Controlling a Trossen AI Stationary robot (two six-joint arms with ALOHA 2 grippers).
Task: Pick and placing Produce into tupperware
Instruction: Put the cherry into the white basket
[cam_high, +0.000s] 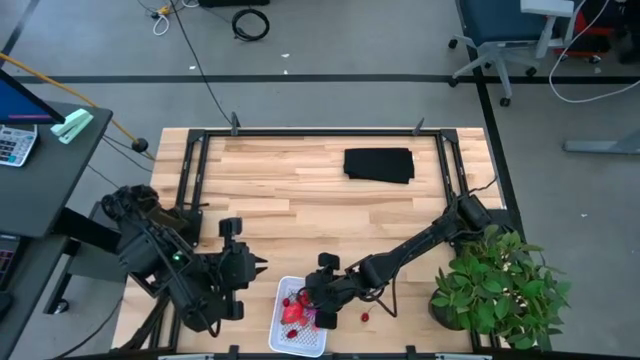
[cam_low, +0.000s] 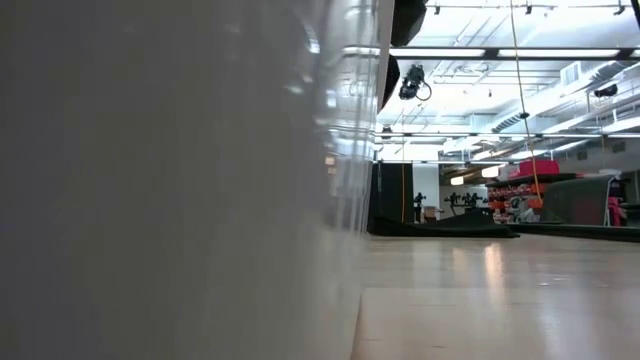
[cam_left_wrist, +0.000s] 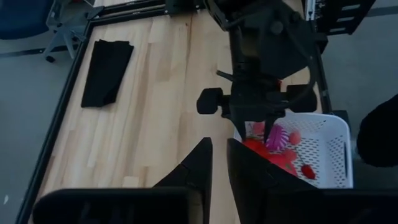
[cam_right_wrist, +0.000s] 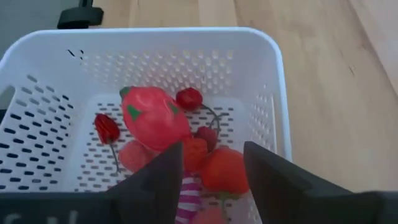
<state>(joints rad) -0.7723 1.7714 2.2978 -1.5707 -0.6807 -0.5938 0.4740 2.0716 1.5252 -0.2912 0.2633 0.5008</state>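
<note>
The white tupperware (cam_high: 284, 336) sits at the table's near edge, and its wall (cam_low: 150, 180) fills half the low view. In it lie a large red-pink piece (cam_right_wrist: 152, 118), a small red one (cam_right_wrist: 189, 98), a chili (cam_right_wrist: 107, 127) and a strawberry (cam_right_wrist: 224, 168). My right gripper (cam_right_wrist: 211, 149) hangs open over the tupperware, pointing down. The spiky purple piece (cam_right_wrist: 186, 196) shows beside one of its fingers, among the other produce. One small red piece (cam_high: 365, 317) lies on the table to the right of the tupperware. My left gripper (cam_high: 260, 266) waits shut to its left. My right gripper stands open over the tupperware, coming from above. The spiky purple piece (cam_left_wrist: 277, 135) is close against the inner side of one finger (cam_right_wrist: 165, 171), but I cannot tell whether the finger touches it.
A flat black cloth (cam_high: 380, 165) lies at the far right of the table. A green potted plant (cam_high: 500, 285) stands at the near right corner beside the right arm. A black metal frame (cam_high: 200, 170) borders the tabletop. Bare wood lies between the cloth and the tupperware.
</note>
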